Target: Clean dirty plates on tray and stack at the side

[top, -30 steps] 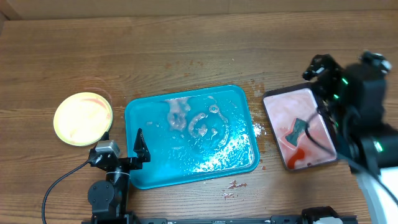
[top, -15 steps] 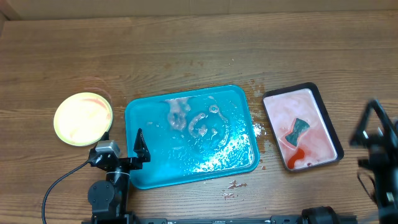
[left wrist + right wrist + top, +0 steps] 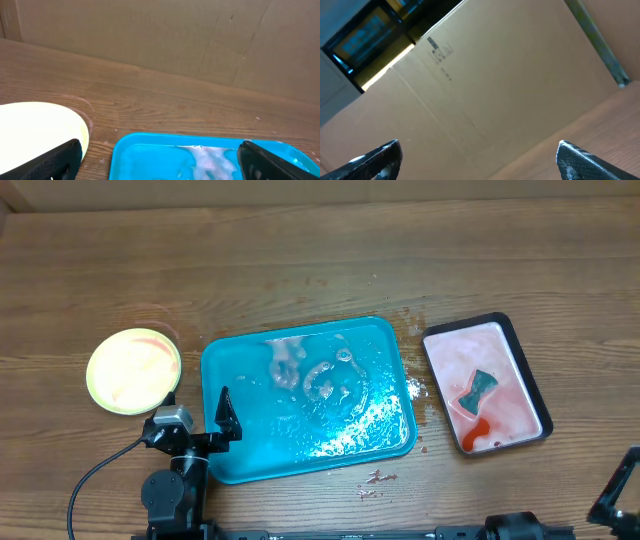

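A pale yellow-green plate [image 3: 133, 370] lies on the bare wood tabletop, left of the turquoise tray [image 3: 240, 450]. I cannot tell whether other plates lie under it, and no blue plate shows. The tray holds no plates, only soapy foam and water. My left gripper [image 3: 195, 430] is open and empty, held well above the tray's front left corner. In the left wrist view its jaws [image 3: 160, 150] span the plate's edge [image 3: 35, 130] and the tray [image 3: 120, 150]. My right gripper [image 3: 620, 498] is at the bottom right corner. Its jaws [image 3: 478, 148] are open and empty, facing a cardboard wall.
A black-rimmed tray [image 3: 522, 350] with pinkish water stands right of the turquoise tray. It holds a teal sponge [image 3: 478, 388] and a red piece [image 3: 474, 434]. Reddish crumbs and droplets [image 3: 375, 478] lie on the wood around the tray's right and front edges.
My right arm has pulled back from over the black-rimmed tray to the bottom right corner, almost out of the overhead view. The left arm, plate and trays have not moved.
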